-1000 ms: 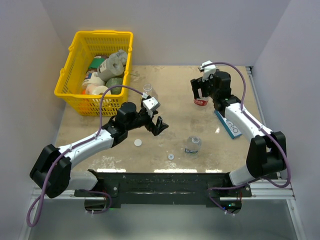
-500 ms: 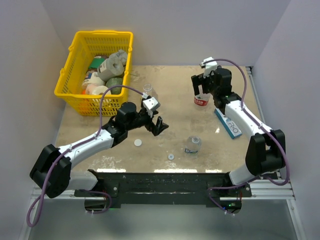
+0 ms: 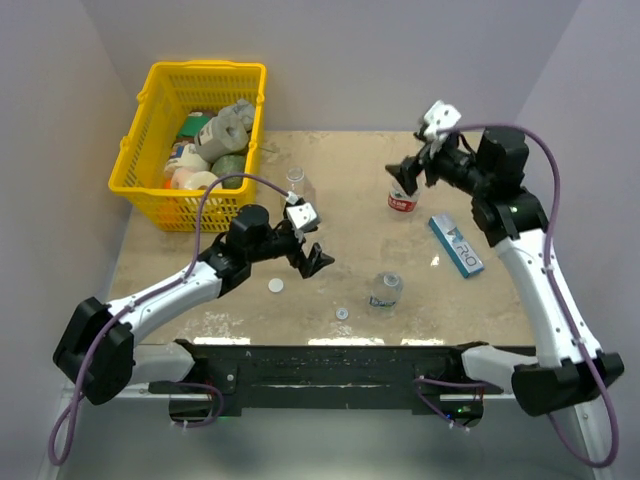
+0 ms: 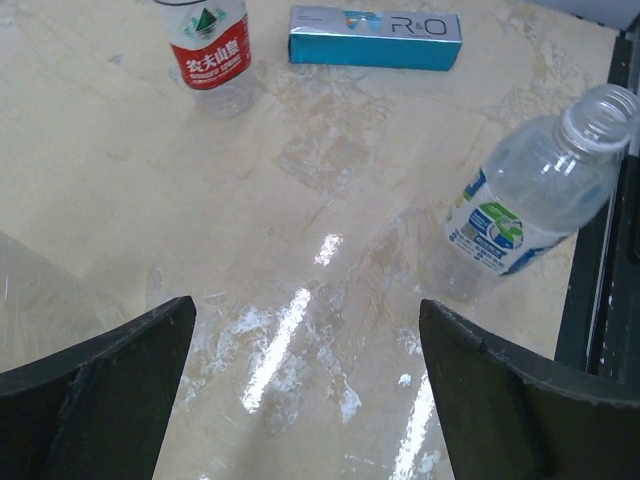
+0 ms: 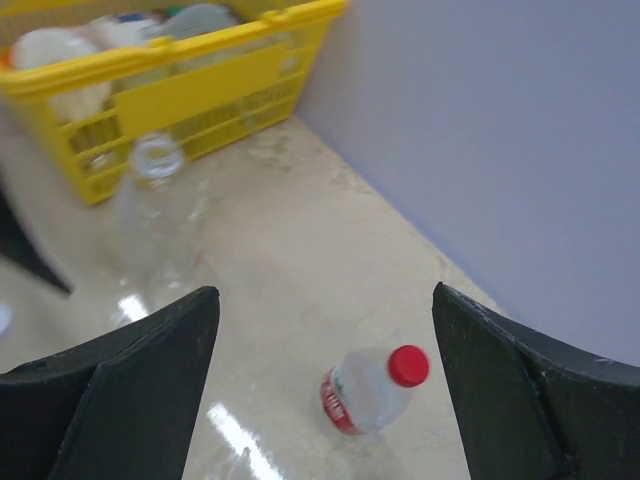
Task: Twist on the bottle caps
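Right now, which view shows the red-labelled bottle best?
The right wrist view: the red-labelled bottle shows whole, red cap on. The left wrist view cuts off its top; the top view shows it small.

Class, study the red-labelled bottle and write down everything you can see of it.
The red-labelled bottle is small and made of clear plastic, with a red label printed in white characters around its body. A red cap sits on its neck; how tightly cannot be told. It stands upright on the table, towards the far right, a little apart from the blue-and-white box. Only the table touches it; the right gripper hangs above it, open and clear of it.
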### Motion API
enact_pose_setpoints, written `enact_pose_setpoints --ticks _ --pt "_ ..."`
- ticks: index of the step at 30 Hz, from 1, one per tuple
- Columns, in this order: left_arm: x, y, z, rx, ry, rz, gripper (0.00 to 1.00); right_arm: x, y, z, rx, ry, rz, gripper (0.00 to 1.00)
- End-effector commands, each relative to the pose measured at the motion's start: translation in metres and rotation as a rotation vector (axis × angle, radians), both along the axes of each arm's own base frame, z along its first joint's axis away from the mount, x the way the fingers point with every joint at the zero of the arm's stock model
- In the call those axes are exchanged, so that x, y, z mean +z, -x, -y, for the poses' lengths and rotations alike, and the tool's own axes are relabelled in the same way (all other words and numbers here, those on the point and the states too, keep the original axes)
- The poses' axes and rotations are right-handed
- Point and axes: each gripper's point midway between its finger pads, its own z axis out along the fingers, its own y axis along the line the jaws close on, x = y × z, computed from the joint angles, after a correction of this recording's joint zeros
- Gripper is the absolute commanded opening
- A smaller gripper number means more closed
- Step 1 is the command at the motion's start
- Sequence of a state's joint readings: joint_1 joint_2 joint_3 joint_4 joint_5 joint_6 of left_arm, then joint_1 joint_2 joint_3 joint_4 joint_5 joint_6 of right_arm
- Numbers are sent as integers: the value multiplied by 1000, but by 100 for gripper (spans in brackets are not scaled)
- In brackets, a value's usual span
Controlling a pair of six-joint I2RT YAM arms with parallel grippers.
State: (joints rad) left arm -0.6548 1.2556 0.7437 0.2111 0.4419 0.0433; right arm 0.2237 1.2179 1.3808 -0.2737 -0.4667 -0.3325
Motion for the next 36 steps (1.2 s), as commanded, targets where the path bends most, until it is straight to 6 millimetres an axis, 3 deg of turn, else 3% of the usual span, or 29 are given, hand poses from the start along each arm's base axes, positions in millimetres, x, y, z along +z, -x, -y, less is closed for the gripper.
enact_pose_setpoints --ticks 1,2,5,11,16,26,32,36 --pt "10 24 -6 -161 -54 139 99 -86 114 -28 515 296 -242 86" --pt "12 28 -8 -174 -64 156 99 -105 145 -27 580 343 -335 87" --pt "6 35 -15 -200 -99 174 99 -139 178 -23 669 498 -371 94" --pt "-1 46 -20 -188 -75 131 98 -168 202 -20 704 618 -424 96" --pt "1 50 -23 -169 -45 131 98 -181 199 -22 680 636 -534 86" --pt "4 49 -22 -155 -19 142 98 -201 182 -13 562 680 -571 64" --pt "13 48 -8 -226 11 171 100 -197 178 -20 566 645 -544 29" --pt "18 55 8 -328 63 202 100 -181 176 -24 571 625 -498 13"
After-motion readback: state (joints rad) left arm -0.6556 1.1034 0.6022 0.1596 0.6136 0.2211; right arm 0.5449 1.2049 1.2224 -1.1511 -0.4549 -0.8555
